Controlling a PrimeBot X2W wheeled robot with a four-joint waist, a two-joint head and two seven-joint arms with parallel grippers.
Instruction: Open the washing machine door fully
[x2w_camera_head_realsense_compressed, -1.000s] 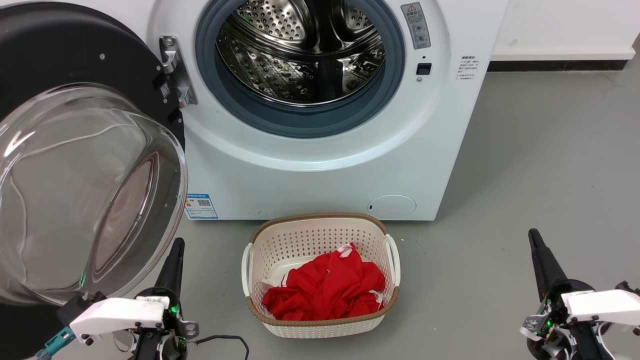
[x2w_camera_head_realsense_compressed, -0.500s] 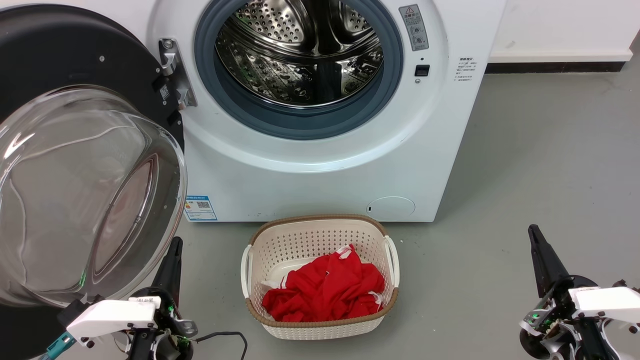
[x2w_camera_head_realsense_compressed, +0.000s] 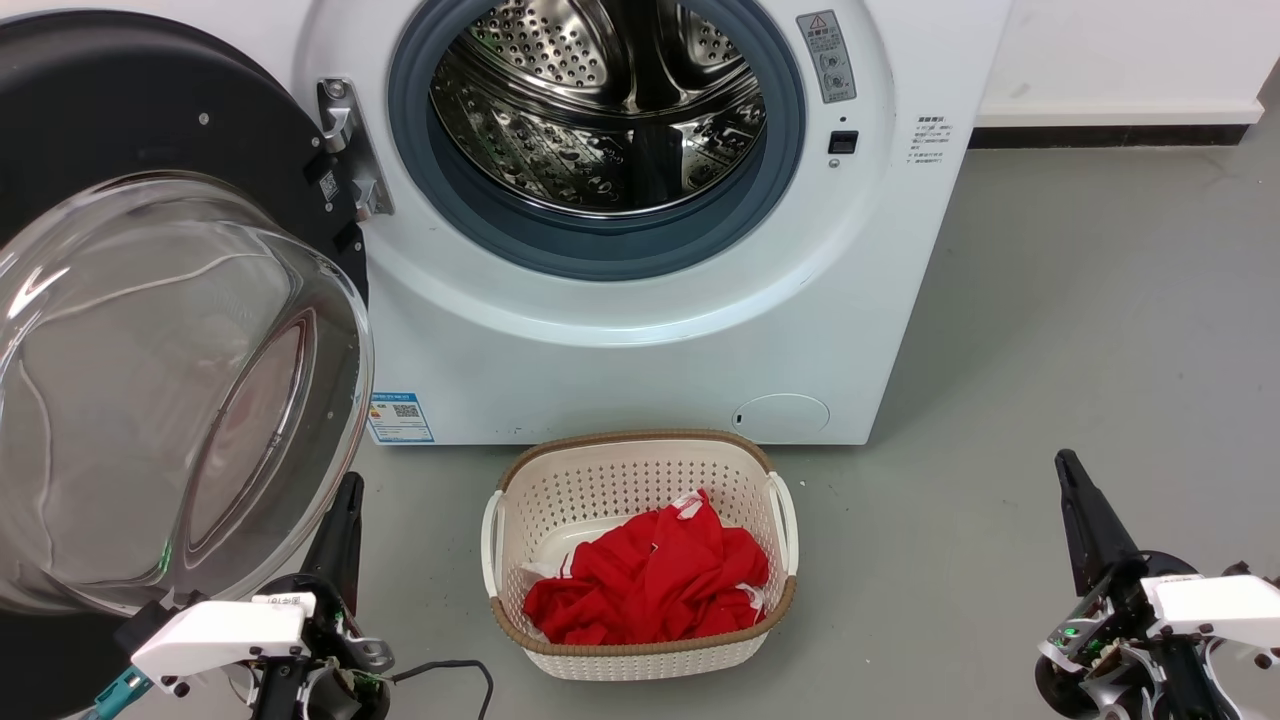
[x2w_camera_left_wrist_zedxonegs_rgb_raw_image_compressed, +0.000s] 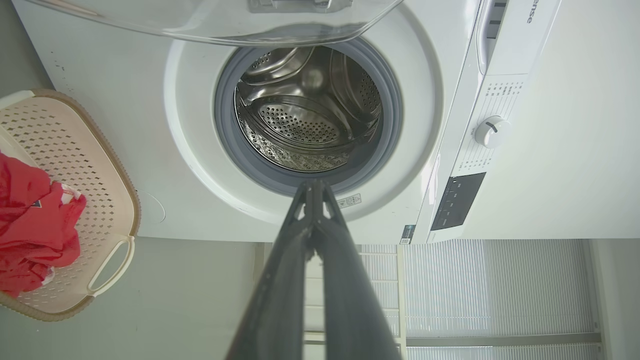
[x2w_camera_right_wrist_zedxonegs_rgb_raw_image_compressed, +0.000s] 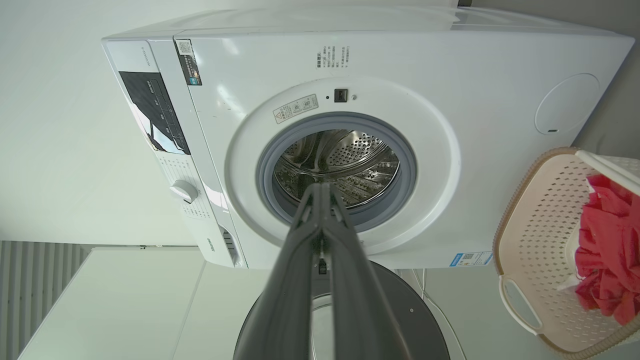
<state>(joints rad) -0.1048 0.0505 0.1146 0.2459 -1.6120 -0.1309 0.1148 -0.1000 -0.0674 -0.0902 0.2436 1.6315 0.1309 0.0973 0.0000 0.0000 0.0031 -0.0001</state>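
Fingers (x2w_camera_left_wrist_zedxonegs_rgb_raw_image_compressed: 282, 280) on my left gripper (x2w_camera_head_realsense_compressed: 350, 490) and right gripper (x2w_camera_head_realsense_compressed: 1066, 465) are pressed together, gripping nothing. I see the washing machine door (x2w_camera_head_realsense_compressed: 120, 110) swung wide on the washing machine (x2w_camera_head_realsense_compressed: 650, 370), drum (x2w_camera_head_realsense_compressed: 600, 110) exposed.

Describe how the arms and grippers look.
The left gripper and right gripper each have two long tapering dark fingers, black wrists, white housings and green lights. By the left wrist: a black cable and a teal connector.

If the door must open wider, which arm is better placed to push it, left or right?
Left, probably. The left pincer is right beside the door; the right pincer is far off, past the basket.
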